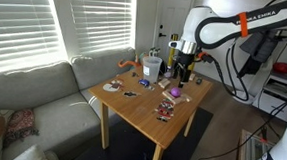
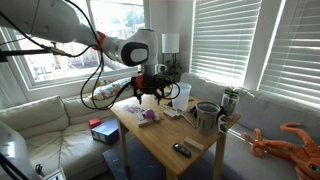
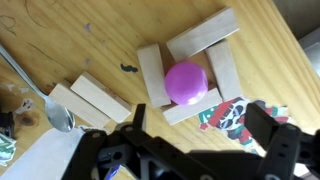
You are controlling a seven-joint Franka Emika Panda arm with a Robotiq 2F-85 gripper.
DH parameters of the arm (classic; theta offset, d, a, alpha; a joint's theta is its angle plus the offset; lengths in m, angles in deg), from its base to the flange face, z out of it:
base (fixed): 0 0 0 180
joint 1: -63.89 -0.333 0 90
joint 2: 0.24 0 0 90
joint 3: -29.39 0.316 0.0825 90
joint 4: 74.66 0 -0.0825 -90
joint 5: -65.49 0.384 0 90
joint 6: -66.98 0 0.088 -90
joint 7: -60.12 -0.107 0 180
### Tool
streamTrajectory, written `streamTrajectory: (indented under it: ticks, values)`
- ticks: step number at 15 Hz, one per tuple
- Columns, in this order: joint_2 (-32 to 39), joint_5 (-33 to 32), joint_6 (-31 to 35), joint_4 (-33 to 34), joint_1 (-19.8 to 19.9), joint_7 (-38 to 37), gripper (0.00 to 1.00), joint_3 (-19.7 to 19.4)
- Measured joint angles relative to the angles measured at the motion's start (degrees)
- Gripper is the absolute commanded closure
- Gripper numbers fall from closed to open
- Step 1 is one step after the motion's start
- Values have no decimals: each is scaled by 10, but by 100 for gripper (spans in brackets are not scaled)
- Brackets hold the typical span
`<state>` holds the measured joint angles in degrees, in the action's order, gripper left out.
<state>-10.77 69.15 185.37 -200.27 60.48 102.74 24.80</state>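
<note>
ball (image 3: 186, 82): bright magenta-purple, plain, with a soft pale sheen on top
blocks (image 3: 203, 37): pale creamy wood, unpainted, with faint straight grain
table (image 3: 60, 40): warm honey-brown wood with fine darker streaks
card (image 3: 232, 113): white ground with a busy print in red, green and black
mark (image 3: 131, 68): small, black, against the brown wood
spoon (image 3: 57, 117): silver-grey, shiny
gripper (image 3: 198, 128): matt black all over
arm (image 1: 212, 24): white shell with black joints and an orange band (image 1: 245, 24)
sofa (image 1: 32, 93): light grey-beige, plain cloth
blinds (image 1: 27, 23): white slats, striped by thin horizontal shadow lines
octopus toy (image 2: 290, 140): orange, plain
mug (image 2: 207, 117): dull metal grey
floor (image 1: 129, 154): dark grey, near black
</note>
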Motion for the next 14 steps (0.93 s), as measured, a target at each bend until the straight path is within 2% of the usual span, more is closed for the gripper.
streamTrajectory:
  ticks: [8, 11, 14]
  values:
    - [-65, 97, -106, 21, 10, -104, 0, -10]
    - [-77, 104, -118, 31, 11, -154, 0, -13]
    - [-79, 104, -119, 32, 11, -166, 0, -14]
